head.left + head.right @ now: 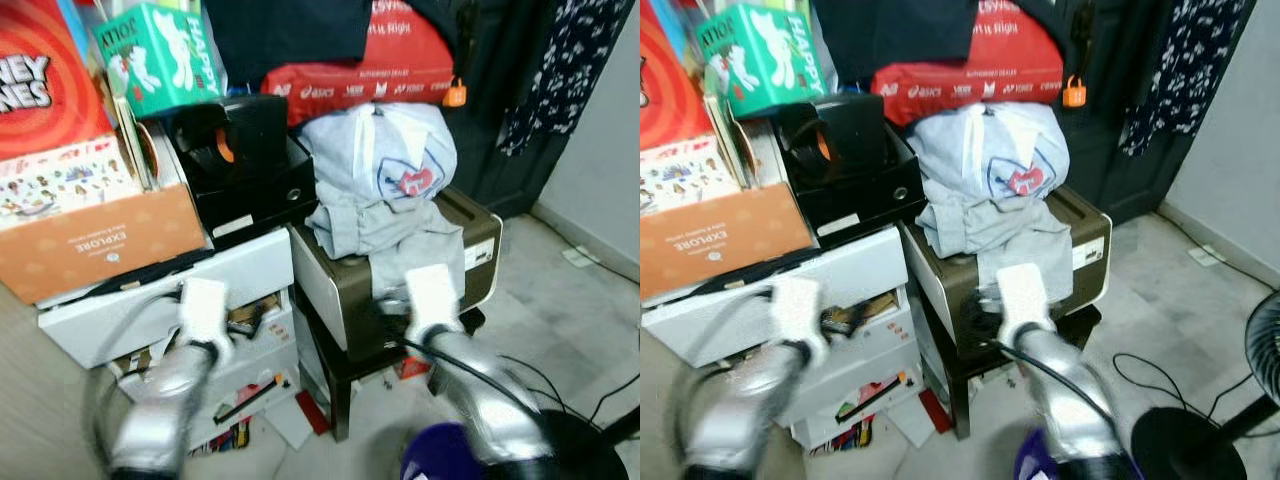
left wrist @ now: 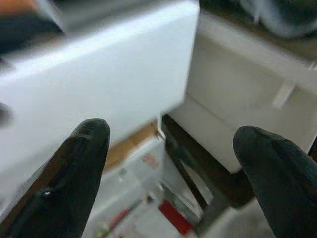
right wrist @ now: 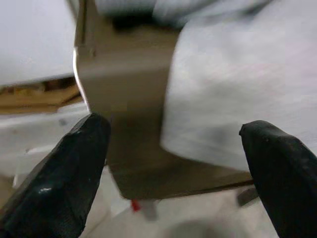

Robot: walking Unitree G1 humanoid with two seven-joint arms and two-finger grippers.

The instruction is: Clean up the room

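Observation:
A crumpled grey garment (image 1: 375,190) with a red and blue badge lies on top of a brown and white printer (image 1: 482,238), one fold hanging over its front. My right gripper (image 3: 176,144) is open just before that hanging fold (image 3: 247,99) and the printer's front corner (image 3: 129,99), with nothing between its fingers. My left gripper (image 2: 173,144) is open too and empty. It faces the white drawer front (image 2: 109,84) and the gap beside the printer. In the eye views both silver arms reach forward, left wrist (image 1: 205,305) and right wrist (image 1: 432,292).
White drawers (image 1: 160,300) stand left of the printer, under an orange cardboard box (image 1: 100,240) and a black case (image 1: 240,150). A red bag (image 1: 370,70) lies behind the garment. A black fan base (image 1: 1200,430) and cables are on the tiled floor at right.

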